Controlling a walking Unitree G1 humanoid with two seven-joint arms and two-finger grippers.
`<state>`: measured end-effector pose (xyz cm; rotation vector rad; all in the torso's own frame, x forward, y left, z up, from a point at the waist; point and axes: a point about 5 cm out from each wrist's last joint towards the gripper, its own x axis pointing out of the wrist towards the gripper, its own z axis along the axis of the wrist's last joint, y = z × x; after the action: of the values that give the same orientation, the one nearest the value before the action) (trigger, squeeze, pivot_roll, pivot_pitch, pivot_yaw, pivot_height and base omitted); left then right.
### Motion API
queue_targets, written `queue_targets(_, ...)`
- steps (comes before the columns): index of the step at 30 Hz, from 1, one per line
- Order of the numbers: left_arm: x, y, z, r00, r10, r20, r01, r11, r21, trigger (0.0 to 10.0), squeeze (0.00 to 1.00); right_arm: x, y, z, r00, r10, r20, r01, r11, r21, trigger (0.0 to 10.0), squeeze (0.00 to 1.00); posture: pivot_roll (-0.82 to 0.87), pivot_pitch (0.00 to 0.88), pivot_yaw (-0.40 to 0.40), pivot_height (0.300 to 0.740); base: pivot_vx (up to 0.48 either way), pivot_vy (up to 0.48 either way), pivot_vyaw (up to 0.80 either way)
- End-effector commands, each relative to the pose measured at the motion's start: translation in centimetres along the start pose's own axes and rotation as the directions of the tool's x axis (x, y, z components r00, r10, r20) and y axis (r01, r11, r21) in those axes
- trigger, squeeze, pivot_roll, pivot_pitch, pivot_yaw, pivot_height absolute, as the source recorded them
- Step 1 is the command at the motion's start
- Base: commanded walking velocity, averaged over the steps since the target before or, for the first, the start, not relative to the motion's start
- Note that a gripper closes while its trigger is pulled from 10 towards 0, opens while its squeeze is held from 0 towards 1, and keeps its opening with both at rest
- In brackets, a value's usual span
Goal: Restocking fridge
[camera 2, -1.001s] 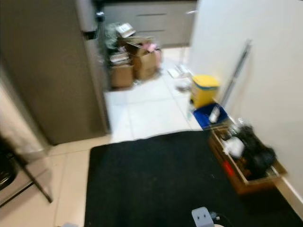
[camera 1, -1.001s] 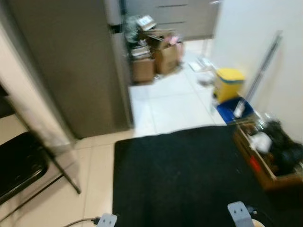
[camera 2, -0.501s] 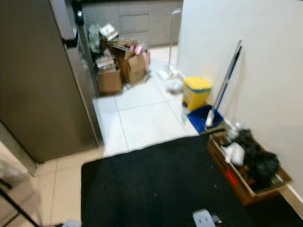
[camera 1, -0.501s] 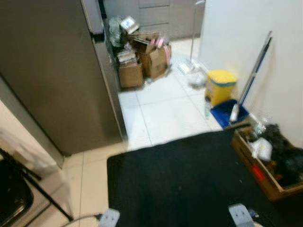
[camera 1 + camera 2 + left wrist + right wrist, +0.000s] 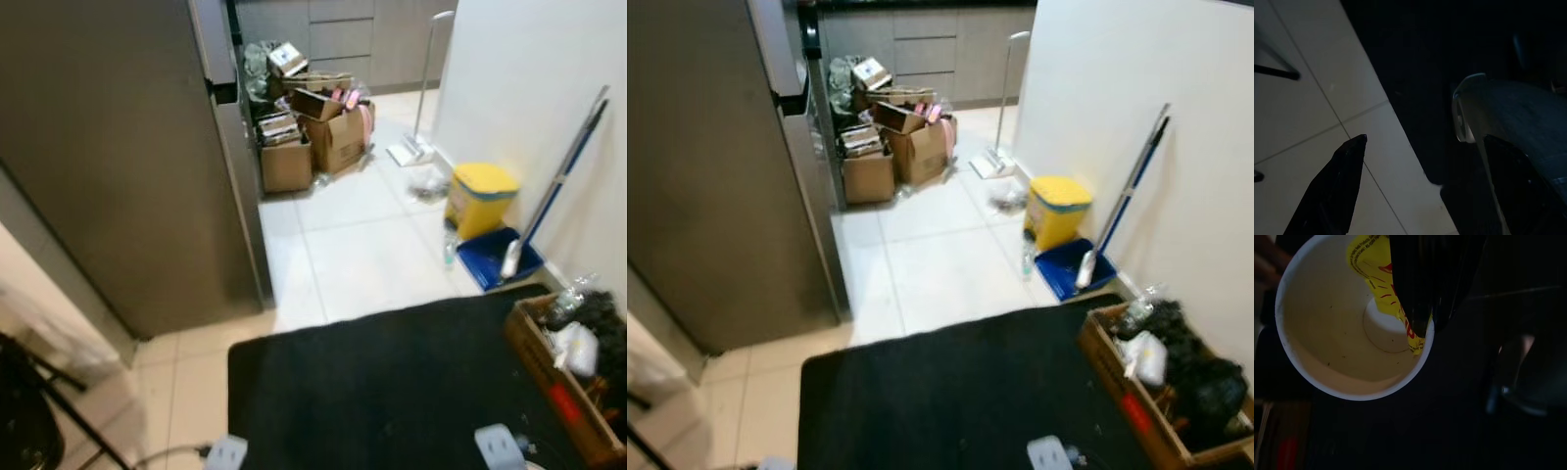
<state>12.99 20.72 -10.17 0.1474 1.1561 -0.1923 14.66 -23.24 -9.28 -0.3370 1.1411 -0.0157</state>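
The tall grey fridge (image 5: pixel 118 166) stands closed at the left, its side facing me and its door edge (image 5: pixel 223 88) toward the kitchen. In the right wrist view my right gripper (image 5: pixel 1424 327) is shut on the rim of a white paper cup (image 5: pixel 1327 333); one finger is inside the cup, the other outside. The cup has a crumpled yellow wrapper in it. My left gripper (image 5: pixel 1425 166) hangs open over the edge of the black mat and the pale tiles, with nothing between its fingers (image 5: pixel 1337 186).
A black mat (image 5: pixel 392 382) covers the floor before me. Cardboard boxes (image 5: pixel 313 137) are piled beyond the fridge. By the right wall stand a yellow bin (image 5: pixel 480 196), a blue dustpan (image 5: pixel 495 259) and a wooden crate (image 5: pixel 563 392) of clutter. Dark chair legs (image 5: pixel 39 411) stand at the lower left.
The whole picture has shifted and sharpened as the camera moved: the fridge is nearer and the chair has slid out at the left. The things themselves have not moved.
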Motion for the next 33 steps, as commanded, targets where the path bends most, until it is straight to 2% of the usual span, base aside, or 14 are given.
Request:
queue_targets(1,-0.12,-0.03,-0.89,1.000,-0.003,-0.028,0.003,1.000,0.003,10.0,0.00,0.02,0.13,0.30,1.000,0.002,0.009,-0.002,1.000,-0.009,10.0,0.00,0.02,0.000,0.003,0.740,0.296,0.000,0.00)
queue_targets(33,-0.16,0.09,-0.95,1.000,-0.003,-0.029,0.003,1.000,0.002,10.0,0.00,0.03,0.17,0.38,1.000,0.004,0.010,-0.004,1.000,-0.007,10.0,0.00,0.01,0.000,0.002,0.740,0.289,0.000,0.00)
